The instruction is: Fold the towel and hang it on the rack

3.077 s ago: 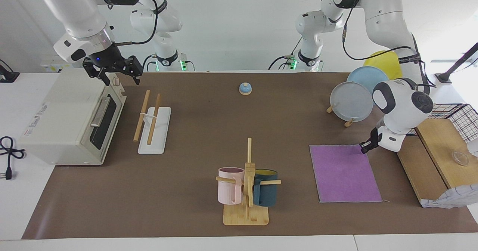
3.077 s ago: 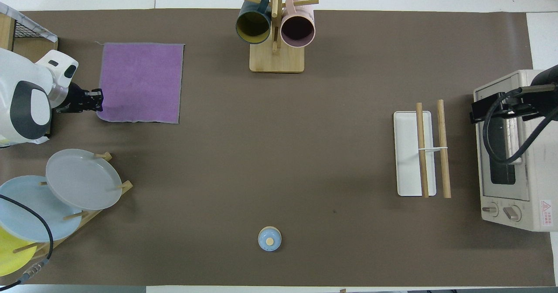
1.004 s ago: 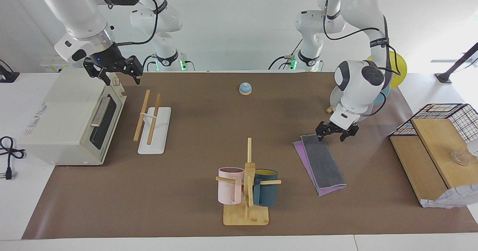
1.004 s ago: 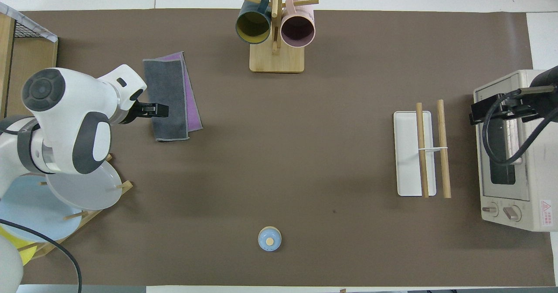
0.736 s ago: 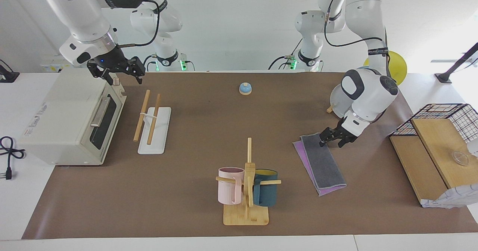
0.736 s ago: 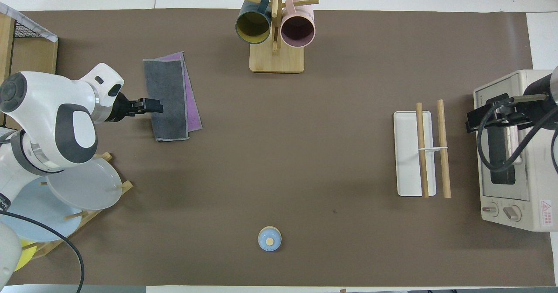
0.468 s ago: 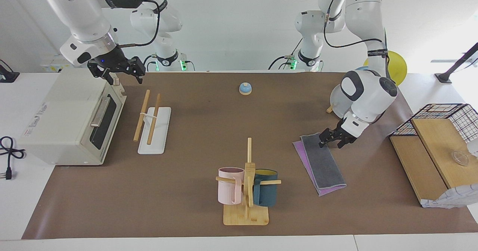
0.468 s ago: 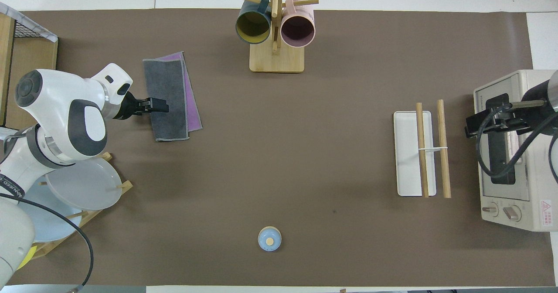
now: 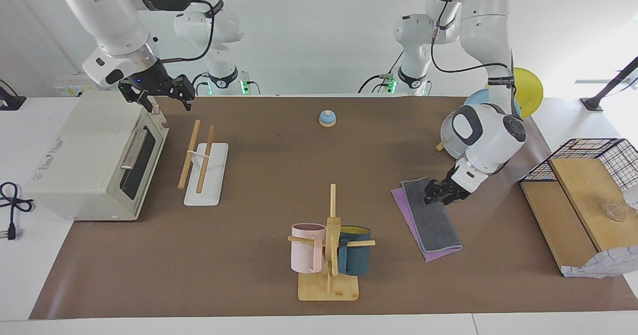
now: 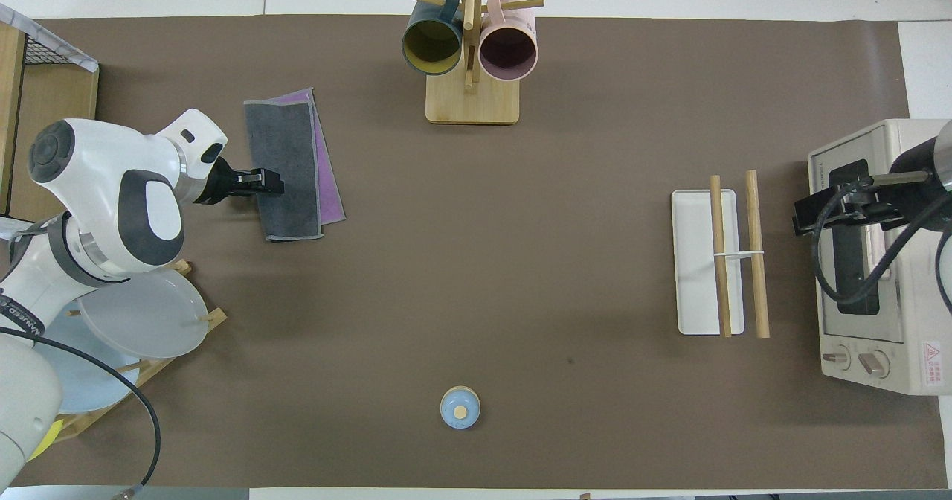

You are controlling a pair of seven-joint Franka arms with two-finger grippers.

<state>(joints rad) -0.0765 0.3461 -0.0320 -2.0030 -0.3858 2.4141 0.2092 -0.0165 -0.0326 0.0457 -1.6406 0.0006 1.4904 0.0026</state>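
The towel (image 9: 432,220) (image 10: 288,165) lies folded in half on the brown mat toward the left arm's end, dark grey face up, with a purple strip showing along one long side. My left gripper (image 9: 436,196) (image 10: 265,182) is down at the folded long edge of the towel, near its end closer to the robots. The rack (image 9: 215,174) (image 10: 692,262), two wooden rods over a white base, stands toward the right arm's end. My right gripper (image 9: 167,98) (image 10: 805,216) hangs open over the toaster oven's edge beside the rack, holding nothing.
A toaster oven (image 9: 89,160) (image 10: 877,262) stands beside the rack. A bamboo mug stand (image 9: 329,285) (image 10: 471,102) with two mugs is at the mat's edge farthest from the robots. Plates on a stand (image 10: 141,314), a blue bell (image 9: 327,118) and a wooden box (image 9: 583,195) are also here.
The towel went from flat and purple to folded, grey face up. Over the last second my left gripper came down to its folded edge and narrowed. My right gripper barely shifted.
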